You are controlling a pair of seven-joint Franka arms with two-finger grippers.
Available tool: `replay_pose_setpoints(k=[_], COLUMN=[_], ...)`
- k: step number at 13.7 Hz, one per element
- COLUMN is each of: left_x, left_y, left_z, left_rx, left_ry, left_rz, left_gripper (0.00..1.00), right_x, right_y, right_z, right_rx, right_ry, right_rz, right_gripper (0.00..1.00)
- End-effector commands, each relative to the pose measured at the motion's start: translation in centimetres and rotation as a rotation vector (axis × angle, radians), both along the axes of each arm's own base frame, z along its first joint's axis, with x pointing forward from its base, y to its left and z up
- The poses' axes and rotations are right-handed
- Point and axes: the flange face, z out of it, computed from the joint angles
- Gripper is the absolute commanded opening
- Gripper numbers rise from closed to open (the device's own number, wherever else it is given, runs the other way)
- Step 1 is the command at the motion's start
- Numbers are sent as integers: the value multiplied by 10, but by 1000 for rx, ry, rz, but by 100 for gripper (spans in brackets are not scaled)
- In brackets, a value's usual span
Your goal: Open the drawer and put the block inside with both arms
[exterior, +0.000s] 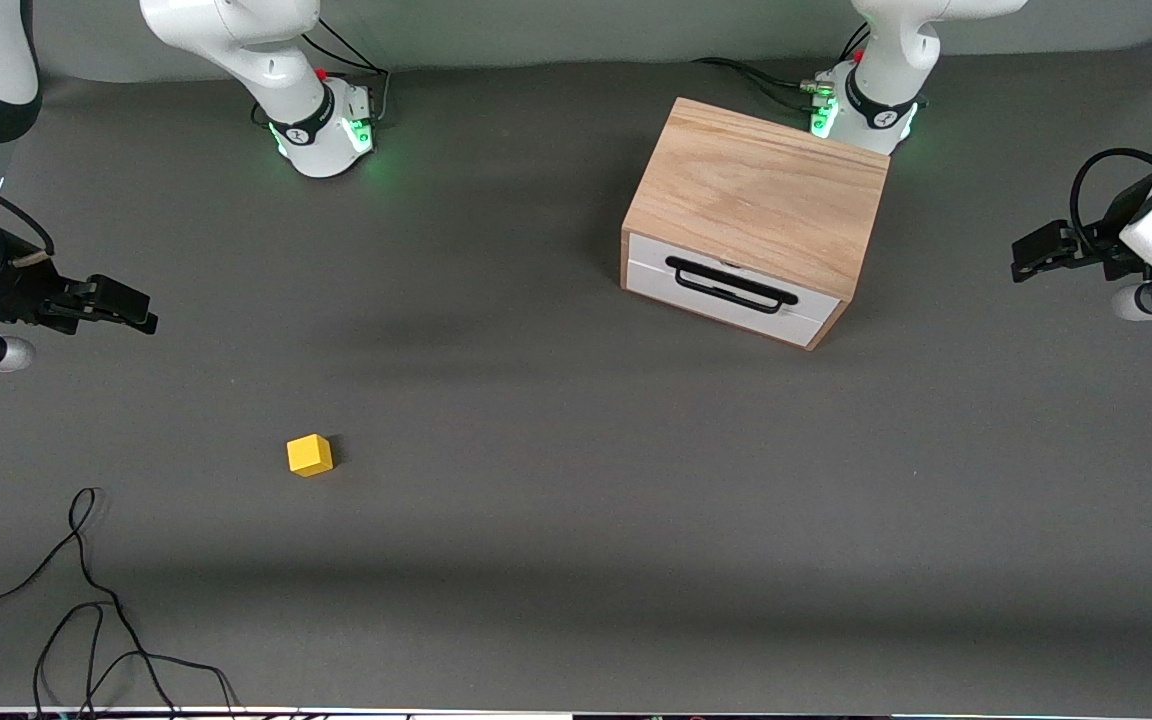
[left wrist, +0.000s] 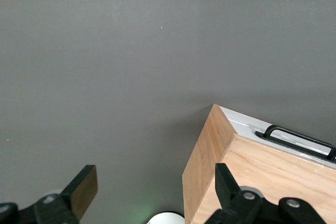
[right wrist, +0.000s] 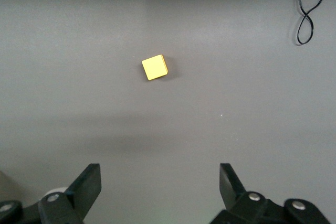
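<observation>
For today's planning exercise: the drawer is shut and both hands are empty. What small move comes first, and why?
Probably bring the open left hand toward the handle of the drawer, since the block cannot go in while it is closed.

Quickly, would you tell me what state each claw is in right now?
Left claw: open, empty, over the table beside the wooden box.
Right claw: open, empty.

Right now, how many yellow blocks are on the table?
1. The block lies on the bare table toward the right arm's end, nearer to the front camera than the closed drawer. Anything inside the drawer would be hidden.
</observation>
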Motion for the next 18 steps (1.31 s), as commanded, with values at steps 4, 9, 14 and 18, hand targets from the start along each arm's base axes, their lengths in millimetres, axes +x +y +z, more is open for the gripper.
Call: replay_pose_setpoints(k=[4,9,14,18], left_x=[-1,0,-7,-21], left_y=[-1,-4,-45,-156], left_z=[0,-4,-6,-21], left_rx=[12,13,31,62], left_ry=[12,19,47,61], left_rz=[-20,-10,134,362], left_gripper=[100,100,100,100], right_x=[1,10,14,28], right_y=[3,5,7,8], right_z=[2,-12,-25,-43], right_rx=[17,18,14,12], right_ry=[-6,1,23,12], right_rz=[13,26,15,13], right_gripper=[100,100,100,100])
